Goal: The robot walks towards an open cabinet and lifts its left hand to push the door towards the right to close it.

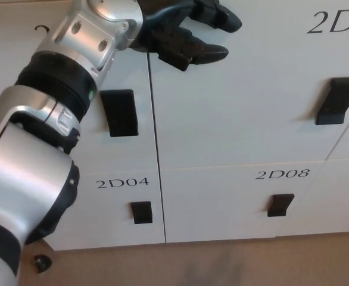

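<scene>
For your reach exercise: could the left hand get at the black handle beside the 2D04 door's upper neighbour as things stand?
Probably yes. The left hand hovers open just above and right of that black handle, with nothing between them but bare door.

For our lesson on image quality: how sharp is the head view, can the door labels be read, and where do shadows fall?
Head view: sharp, no motion blur; labels 2D04 and 2D08 read clearly. Lighting is soft and even, no glare. A faint shadow lies on the floor below the doors. The left hand is crisp.
</scene>
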Controlling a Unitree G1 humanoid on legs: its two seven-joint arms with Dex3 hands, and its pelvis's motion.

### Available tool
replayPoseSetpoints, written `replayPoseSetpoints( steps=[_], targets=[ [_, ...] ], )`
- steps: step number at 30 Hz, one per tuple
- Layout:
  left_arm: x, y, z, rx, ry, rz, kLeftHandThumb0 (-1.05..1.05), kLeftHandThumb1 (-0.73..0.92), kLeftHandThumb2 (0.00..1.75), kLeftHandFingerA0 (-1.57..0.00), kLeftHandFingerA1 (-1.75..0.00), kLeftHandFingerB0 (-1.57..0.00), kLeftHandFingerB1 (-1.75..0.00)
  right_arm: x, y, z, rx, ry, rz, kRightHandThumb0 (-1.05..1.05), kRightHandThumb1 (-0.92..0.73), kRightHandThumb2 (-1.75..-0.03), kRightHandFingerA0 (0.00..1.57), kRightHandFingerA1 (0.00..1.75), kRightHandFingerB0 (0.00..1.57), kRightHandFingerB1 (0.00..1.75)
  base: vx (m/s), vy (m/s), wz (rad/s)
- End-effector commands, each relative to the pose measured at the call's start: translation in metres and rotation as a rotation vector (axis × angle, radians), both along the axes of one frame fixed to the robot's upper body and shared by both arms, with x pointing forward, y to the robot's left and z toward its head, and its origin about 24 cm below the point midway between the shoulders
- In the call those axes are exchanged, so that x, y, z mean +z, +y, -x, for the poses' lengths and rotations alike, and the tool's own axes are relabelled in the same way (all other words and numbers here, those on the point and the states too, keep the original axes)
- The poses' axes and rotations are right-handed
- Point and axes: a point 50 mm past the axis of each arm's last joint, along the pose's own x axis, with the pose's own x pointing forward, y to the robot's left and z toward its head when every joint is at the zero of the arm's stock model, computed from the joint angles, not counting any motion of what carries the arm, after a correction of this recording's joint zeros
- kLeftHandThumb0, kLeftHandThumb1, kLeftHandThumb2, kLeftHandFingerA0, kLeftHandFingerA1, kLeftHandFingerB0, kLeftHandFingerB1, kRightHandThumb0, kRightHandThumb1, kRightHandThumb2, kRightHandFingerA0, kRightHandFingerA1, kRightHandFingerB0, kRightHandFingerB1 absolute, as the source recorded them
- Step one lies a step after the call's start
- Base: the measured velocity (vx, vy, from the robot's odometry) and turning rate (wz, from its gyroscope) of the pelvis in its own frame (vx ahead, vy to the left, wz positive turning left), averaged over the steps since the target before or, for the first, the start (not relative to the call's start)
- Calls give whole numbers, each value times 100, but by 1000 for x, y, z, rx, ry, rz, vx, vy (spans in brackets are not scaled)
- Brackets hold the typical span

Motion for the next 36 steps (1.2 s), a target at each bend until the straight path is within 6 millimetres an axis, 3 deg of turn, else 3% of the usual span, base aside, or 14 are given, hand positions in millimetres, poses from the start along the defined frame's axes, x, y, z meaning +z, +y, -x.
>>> replayPoseSetpoints(
  steps=[1, 2, 3, 4, 7, 9, 10, 17, 26, 30, 32, 33, 34, 36],
  targets=[
    [0, 57, 44, -125, -255, 118, -61, 51, 90, -41, -54, -24, -44, 57, 72, -9, 325, -104, 72, -53, -67, -81, 5, 37, 6, 33, 0, 0, 0],
    [-6, 46, 67, -249, -237, 129, -61, 51, 90, -41, -54, -24, -44, 53, 82, -19, 388, -90, 42, -53, -67, -81, 5, 37, 6, 33, 0, 0, 0],
    [-6, 46, 67, -249, -237, 129, -61, 51, 90, -41, -54, -24, -44, 53, 82, -19, 388, -90, 42, -53, -67, -81, 5, 37, 6, 33, 0, 0, 0],
    [-16, 35, 98, -368, -196, 142, -61, 62, 60, -48, -38, -42, -35, 47, 91, -30, 464, -68, 3, -28, -66, -111, 0, 49, 0, 49, 0, 0, 0],
    [-38, 18, 168, -609, -53, 191, -58, 61, 59, -50, -40, -44, -36, 35, 104, -51, 607, -2, -31, -28, -57, -107, 7, 51, 7, 51, 0, 0, 0],
    [-41, 16, 179, -643, -25, 202, -58, 61, 59, -50, -40, -44, -36, 33, 105, -54, 625, 11, -29, -28, -57, -107, 7, 51, 7, 51, 0, 0, 0],
    [-57, 15, 211, -753, 33, 195, -63, 67, 61, -55, -39, -48, -36, 25, 109, -64, 683, 15, -36, -49, -75, -63, 28, 36, 22, 34, 0, 0, 0],
    [-101, 28, 276, -881, 242, 212, -62, 70, 62, -53, -40, -45, -36, 1, 119, -81, 749, 70, -65, -45, -73, -62, 30, 38, 22, 35, 0, 0, 0],
    [-137, 56, 292, -755, 423, 188, -65, 69, 61, -55, -40, -50, -37, -7, 116, -88, 770, 132, -67, -47, -76, -62, 31, 40, 22, 35, 0, 0, 0],
    [-154, 84, 265, -528, 433, 173, -61, 68, 61, -58, -42, -49, -37, -11, 111, -89, 754, 149, -90, -47, -76, -63, 34, 39, 23, 35, 0, 0, 2],
    [-171, 113, 238, -255, 392, 129, -58, 64, 60, -65, -43, -58, -41, -11, 110, -90, 764, 161, -78, -46, -77, -63, 35, 40, 24, 36, 0, 0, 0],
    [-171, 113, 238, -255, 392, 129, -58, 64, 60, -65, -43, -58, -41, -11, 110, -90, 764, 161, -78, -46, -77, -63, 35, 40, 24, 36, 0, 0, 0],
    [-186, 140, 218, 29, 341, 121, -45, 52, 91, -64, -63, -50, -55, -12, 110, -92, 767, 171, -83, -46, -77, -63, 35, 41, 26, 36, 0, 0, 0],
    [-204, 167, 207, 319, 304, 120, -45, 52, 91, -64, -63, -50, -55, -12, 110, -94, 770, 181, -92, -46, -77, -63, 35, 41, 26, 36, 0, 0, 0]
  ],
)
